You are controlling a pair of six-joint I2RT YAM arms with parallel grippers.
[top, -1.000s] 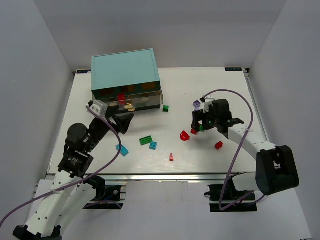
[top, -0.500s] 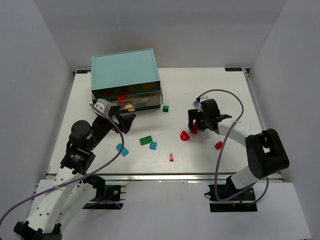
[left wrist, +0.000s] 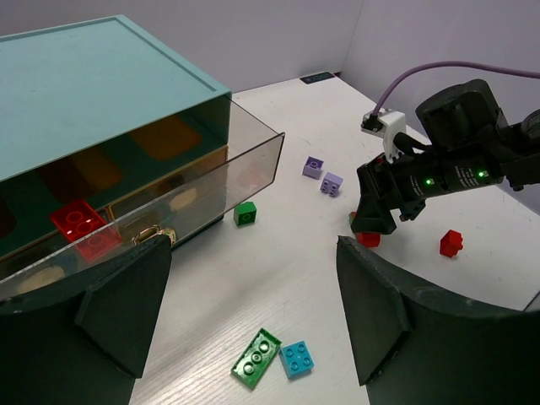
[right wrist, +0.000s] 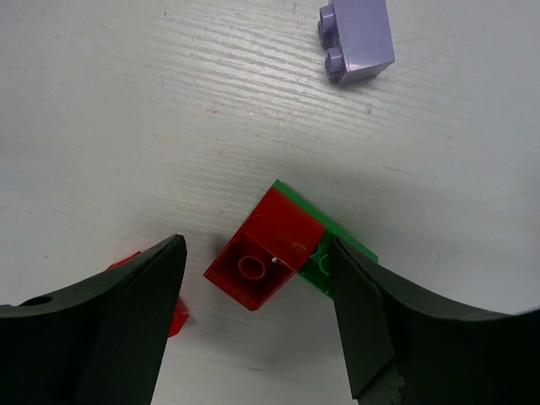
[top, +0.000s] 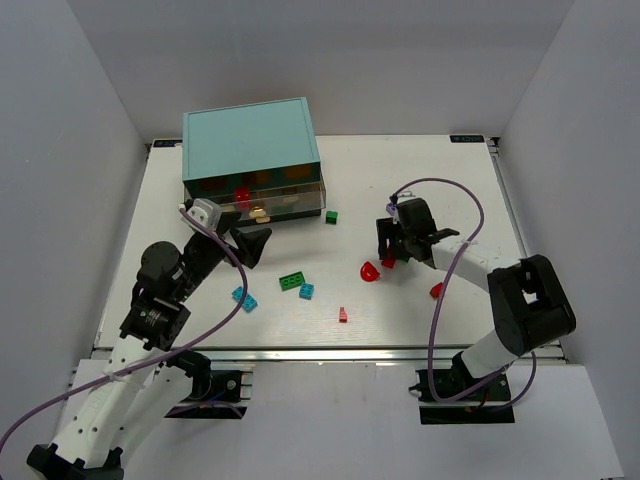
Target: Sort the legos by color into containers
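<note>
Looking through the right wrist camera, I found the right claw (right wrist: 255, 261) open and down close to the table (right wrist: 126, 101), its fingers (right wrist: 110, 329) standing either side of a red brick (right wrist: 266, 245). It had hold of nothing. A thin strip of table showed between the brick and one finger; on the other side I could not tell whether the finger touched. The red brick lay tipped with its hollow underside showing, pressed against a green piece (right wrist: 337, 253) partly hidden behind it. A lavender brick (right wrist: 359, 38) lay farther off, apart from both.

My left claw (left wrist: 253, 253) was spread wide and empty, held above the table and touching nothing. Nearest to it lay a long green brick (left wrist: 257, 359) with a cyan brick (left wrist: 297, 359) right against its end.

From overhead I also saw a second cyan brick (top: 244, 299) near the left arm, a small red piece (top: 343, 314) toward the front edge, a red domed piece (top: 370, 270) just beside the right claw, and a red block (top: 437, 290) by the right forearm.

Farther back, a dark green brick (left wrist: 245, 213) sat just off the corner of the open drawer (left wrist: 253, 160). That drawer was pulled out of the teal cabinet (left wrist: 101, 76). Its walls were brownish and see-through, and one red lego (left wrist: 78, 221) lay inside it.
</note>
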